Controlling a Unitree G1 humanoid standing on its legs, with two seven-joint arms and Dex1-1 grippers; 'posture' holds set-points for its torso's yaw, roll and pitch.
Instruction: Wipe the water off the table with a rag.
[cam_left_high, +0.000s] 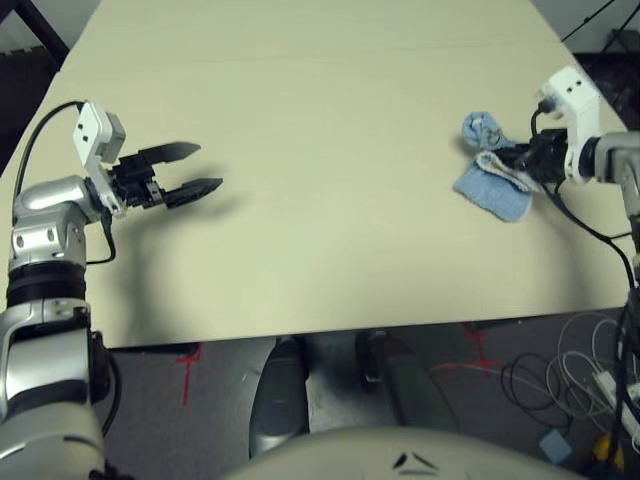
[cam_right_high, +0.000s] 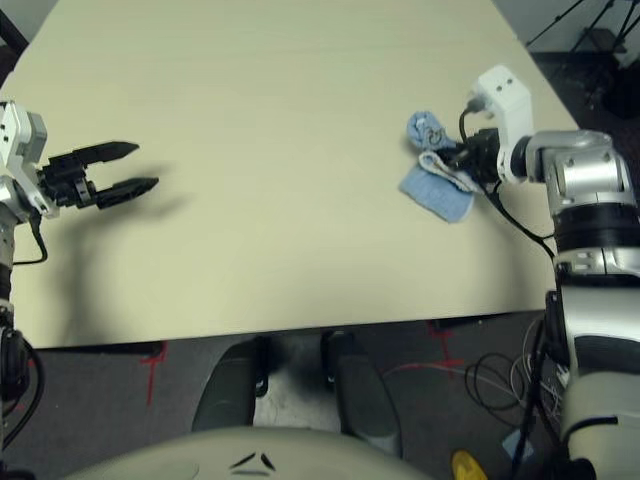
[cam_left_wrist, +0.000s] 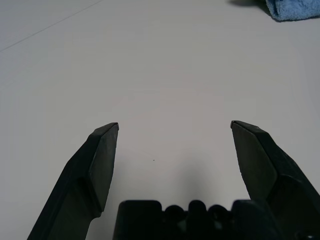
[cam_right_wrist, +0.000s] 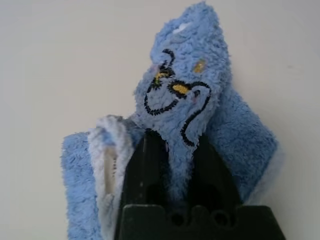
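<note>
Though rumpled — rag between right gripper fingers

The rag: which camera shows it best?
The right wrist view: the rag sits close, its embroidered mark plain, pinched between the right gripper's fingers. Both eye views show it small near the table's right edge; the left wrist view catches a corner.

1. The pale worktop runs wide, a thin seam across its far part;
2. The left tool hovers over the worktop's left side, its two black fingers spread with nothing between them;
3. The right tool meets the crumpled blue rag near the right edge.
</note>
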